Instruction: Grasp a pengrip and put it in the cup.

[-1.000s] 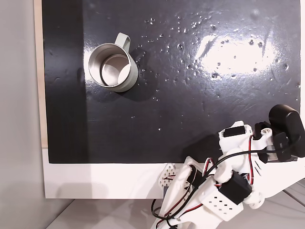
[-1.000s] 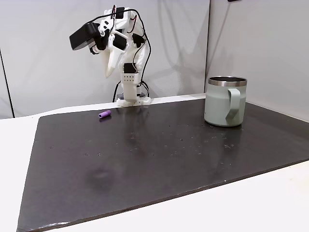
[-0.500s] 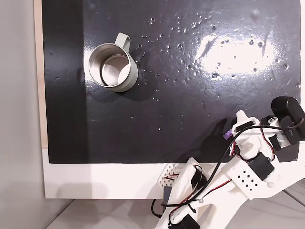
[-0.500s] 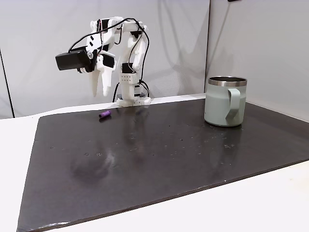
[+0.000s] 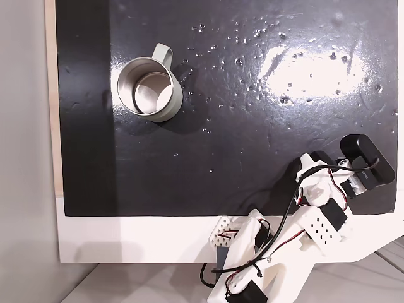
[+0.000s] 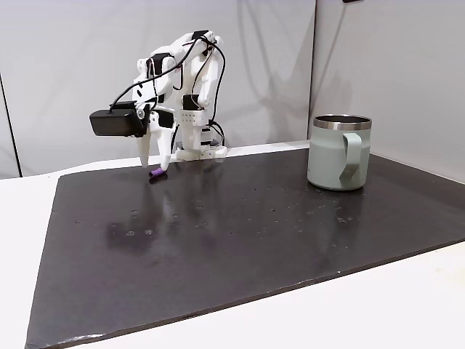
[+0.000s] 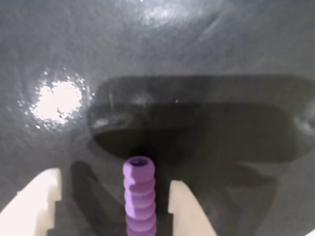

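One fixed camera looks straight down on my black mat (image 5: 189, 158); another sits low at its far edge, facing my arm (image 6: 185, 102). Both share the cup (image 5: 149, 89). My wrist camera hovers, probably very close, over the mat.

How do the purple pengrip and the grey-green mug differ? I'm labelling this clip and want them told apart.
The ribbed purple pengrip is tiny; the pale grey-green mug with a shiny metal inside is far bigger. The pengrip lies on its side; the mug stands upright. The pengrip sits between the white gripper fingers, near the arm's base; the mug stands far off, alone. Both rest on the black mat.
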Action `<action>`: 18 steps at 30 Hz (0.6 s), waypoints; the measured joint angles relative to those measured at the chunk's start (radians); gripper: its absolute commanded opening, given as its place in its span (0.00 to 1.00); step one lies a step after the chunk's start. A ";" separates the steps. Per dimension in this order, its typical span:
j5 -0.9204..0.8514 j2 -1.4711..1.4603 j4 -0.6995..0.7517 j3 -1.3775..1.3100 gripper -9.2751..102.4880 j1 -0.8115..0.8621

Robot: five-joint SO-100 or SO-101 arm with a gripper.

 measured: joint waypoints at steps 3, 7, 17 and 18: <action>0.000 -0.002 -0.017 0.026 0.32 0.000; 0.000 -0.002 -0.038 0.061 0.30 -0.002; -0.002 0.021 -0.075 0.124 0.22 -0.005; -0.003 0.023 -0.077 0.124 0.21 -0.005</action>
